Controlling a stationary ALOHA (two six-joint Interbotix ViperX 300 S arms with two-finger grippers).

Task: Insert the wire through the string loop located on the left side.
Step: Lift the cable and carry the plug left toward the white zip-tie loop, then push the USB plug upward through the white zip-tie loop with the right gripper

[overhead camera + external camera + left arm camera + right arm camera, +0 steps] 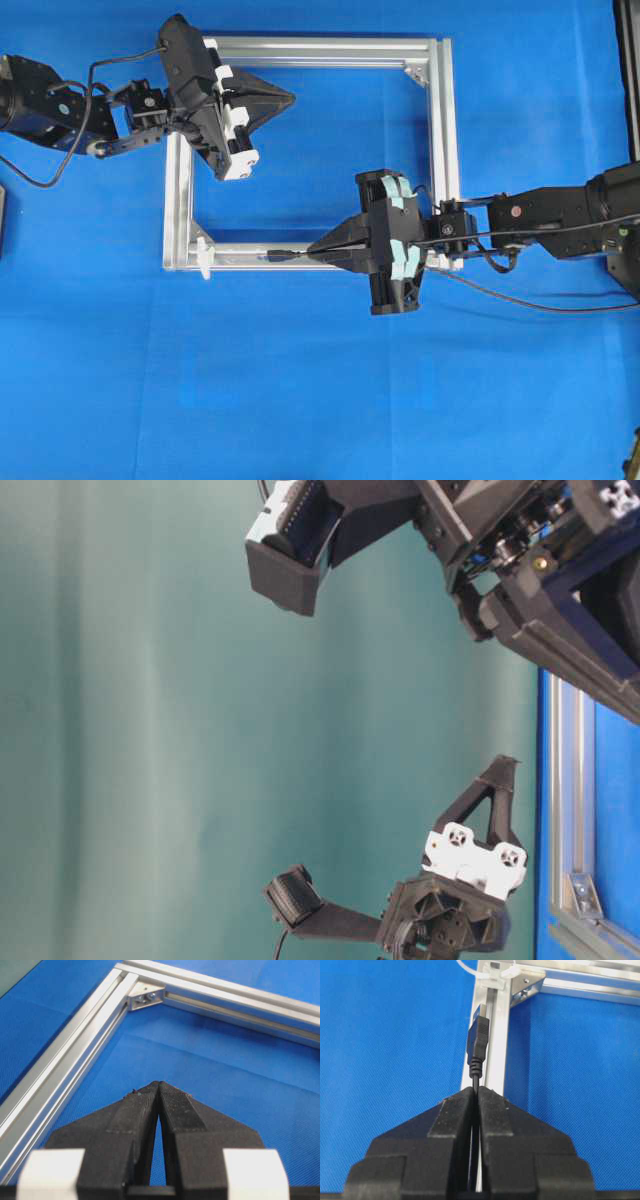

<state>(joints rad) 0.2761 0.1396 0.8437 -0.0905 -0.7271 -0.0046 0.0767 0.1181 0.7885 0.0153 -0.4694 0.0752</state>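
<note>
So my right gripper point(476, 1094) is clenched on the wire point(478, 1042), plug pointing straight along the frame rail point(492, 1035) at the string loop point(482, 974) just ahead; left gripper point(158, 1085) clenched empty, well apart.

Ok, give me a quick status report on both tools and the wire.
Left tool shut, empty. Right tool shut on wire, plug aimed at string loop, short of it. Nothing between them.
</note>
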